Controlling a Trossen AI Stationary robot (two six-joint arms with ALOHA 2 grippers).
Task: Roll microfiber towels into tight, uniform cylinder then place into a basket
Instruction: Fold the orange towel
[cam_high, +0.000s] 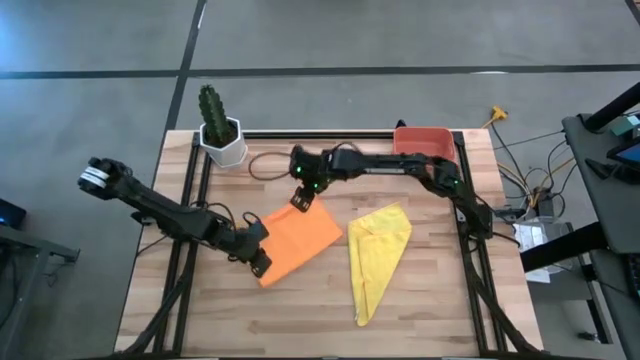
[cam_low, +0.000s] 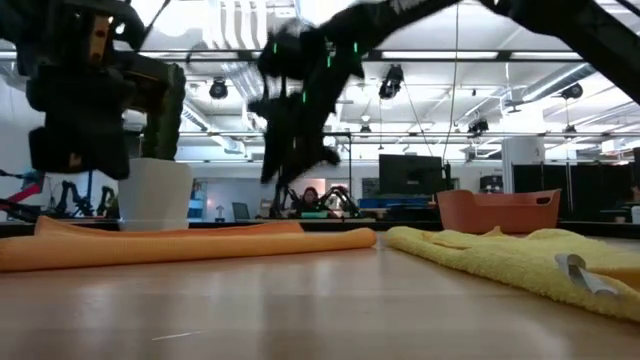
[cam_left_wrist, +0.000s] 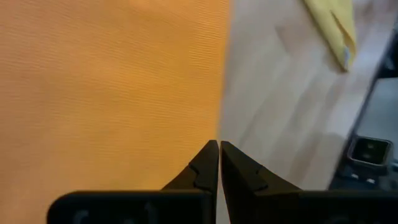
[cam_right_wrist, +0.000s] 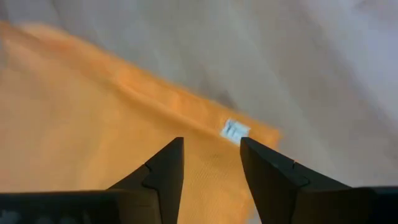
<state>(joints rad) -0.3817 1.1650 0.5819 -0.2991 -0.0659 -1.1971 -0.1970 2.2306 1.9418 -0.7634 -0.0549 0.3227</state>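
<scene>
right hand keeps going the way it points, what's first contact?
Most likely the orange towel: the right hand, open, points down at its far corner near the white tag. The gap between them is hard to judge.

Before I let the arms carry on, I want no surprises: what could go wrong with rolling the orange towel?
1. The left gripper is shut at the flat orange microfiber towel's edge; it may hold nothing.
2. The right gripper hangs open above the corner with the white tag, gripping nothing, so a roll could start lopsided.
</scene>
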